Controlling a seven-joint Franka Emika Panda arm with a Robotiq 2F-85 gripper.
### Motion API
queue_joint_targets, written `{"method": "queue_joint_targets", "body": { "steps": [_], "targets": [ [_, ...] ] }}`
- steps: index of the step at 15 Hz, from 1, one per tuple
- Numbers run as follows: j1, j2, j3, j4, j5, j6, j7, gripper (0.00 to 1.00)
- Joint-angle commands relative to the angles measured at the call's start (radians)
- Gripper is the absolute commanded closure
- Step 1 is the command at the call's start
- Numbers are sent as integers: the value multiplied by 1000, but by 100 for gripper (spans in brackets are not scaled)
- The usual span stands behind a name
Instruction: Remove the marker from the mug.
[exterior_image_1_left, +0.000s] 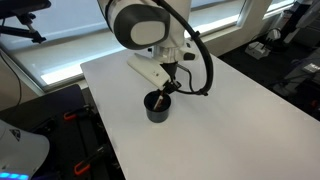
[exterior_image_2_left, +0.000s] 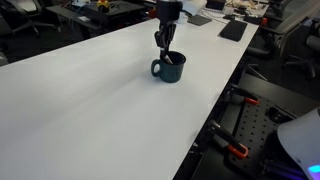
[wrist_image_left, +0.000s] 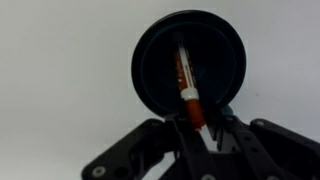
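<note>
The dark mug (exterior_image_1_left: 157, 107) stands on the white table; it also shows in the other exterior view (exterior_image_2_left: 170, 68) with its handle to the left. In the wrist view the mug (wrist_image_left: 160, 60) is seen from above. The marker (wrist_image_left: 186, 80) leans inside it, body down and red-orange end up. My gripper (wrist_image_left: 197, 128) hangs straight above the mug, its fingers at the rim and closing around the marker's red end. In both exterior views the gripper (exterior_image_1_left: 168, 88) (exterior_image_2_left: 166, 42) reaches down into the mug's mouth.
The white table (exterior_image_1_left: 240, 110) stretches wide around the mug. Dark floor, cables and equipment lie past the table edges (exterior_image_2_left: 245, 120). Desks with clutter stand at the back (exterior_image_2_left: 230, 25).
</note>
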Motion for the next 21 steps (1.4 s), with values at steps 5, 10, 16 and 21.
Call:
{"method": "queue_joint_targets", "body": {
  "steps": [5, 10, 16, 21],
  "targets": [
    [-13, -7, 17, 14, 27, -19, -24, 95],
    [4, -59, -2, 61, -13, -83, 43, 95],
    [31, -56, -14, 229, -103, -260, 199, 95],
    [41, -5, -8, 386, -91, -445, 270, 95]
  ]
}}
